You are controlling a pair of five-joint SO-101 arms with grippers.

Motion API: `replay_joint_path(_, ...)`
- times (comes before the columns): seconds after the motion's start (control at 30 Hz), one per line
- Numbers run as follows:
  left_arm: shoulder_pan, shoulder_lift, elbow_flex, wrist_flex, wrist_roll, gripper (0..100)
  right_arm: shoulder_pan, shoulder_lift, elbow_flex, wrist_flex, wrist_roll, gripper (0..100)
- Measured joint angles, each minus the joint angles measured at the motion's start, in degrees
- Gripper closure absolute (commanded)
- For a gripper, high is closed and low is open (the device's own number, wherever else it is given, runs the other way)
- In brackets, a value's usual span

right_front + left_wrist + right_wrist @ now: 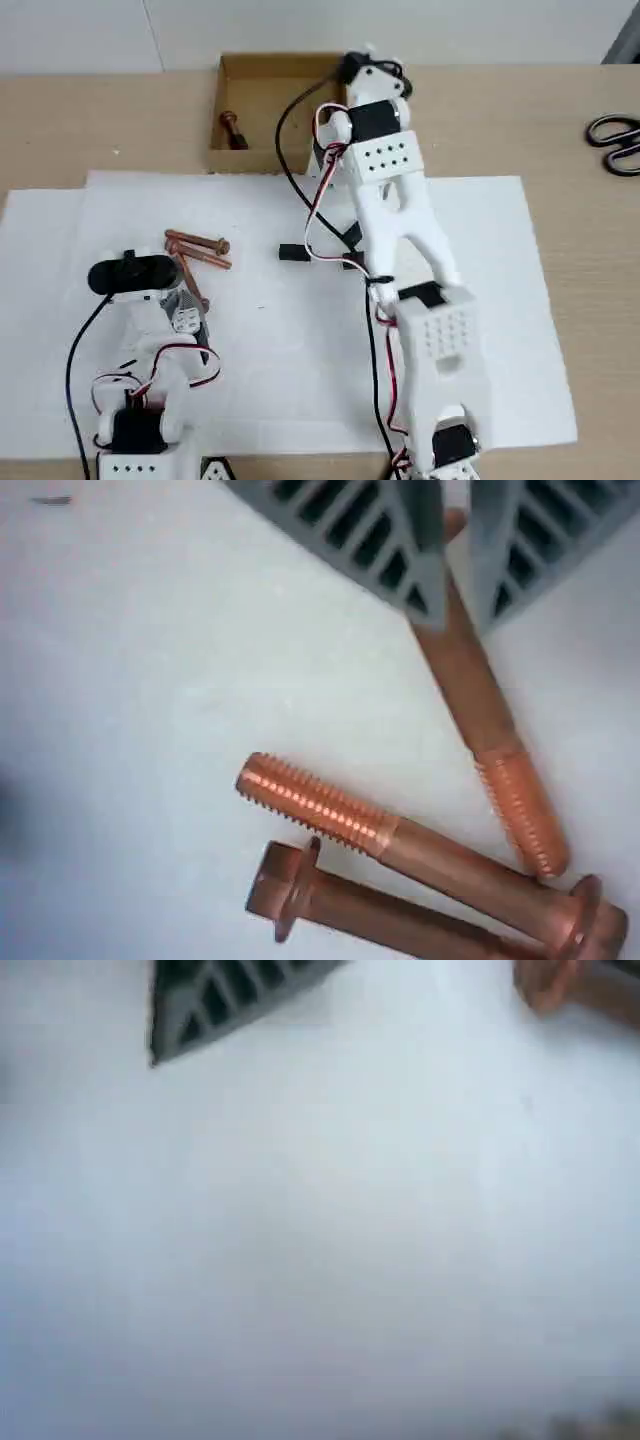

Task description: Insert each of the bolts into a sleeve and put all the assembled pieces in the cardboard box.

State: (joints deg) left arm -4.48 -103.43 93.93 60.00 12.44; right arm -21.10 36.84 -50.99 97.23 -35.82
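Bolt (pixel 470 695), copper-coloured, lies on the white paper (pixel 150 660) with its plain shank pinched between the closed jaws of the left gripper (pixel 457 615); its head sits behind the jaws, its threaded end ahead of them. Two more bolts (pixel 400 840) lie side by side just beyond that threaded tip. The right gripper (pixel 190 1020) is over bare paper; its jaws' state cannot be told. Well beyond the left jaws, the cardboard box (pixel 250 160) holds one assembled piece (pixel 232 130).
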Motion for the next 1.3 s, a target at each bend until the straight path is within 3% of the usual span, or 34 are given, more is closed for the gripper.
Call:
replay_joint_path(0.23, 0.0, 0.0, 0.0, 0.0, 0.0, 100, -0.4, -3.5, 12.1, 0.0, -4.0, 75.3)
replay_joint_path(1.1, 0.0, 0.0, 0.0, 0.0, 0.0, 100, -1.0, 4.4, 12.4, -8.6, -4.9, 75.5)
replay_joint_path(1.3, 0.0, 0.0, 0.0, 0.0, 0.0, 100, -0.7, 6.0, 12.4, -11.8, -4.2, 86.7)
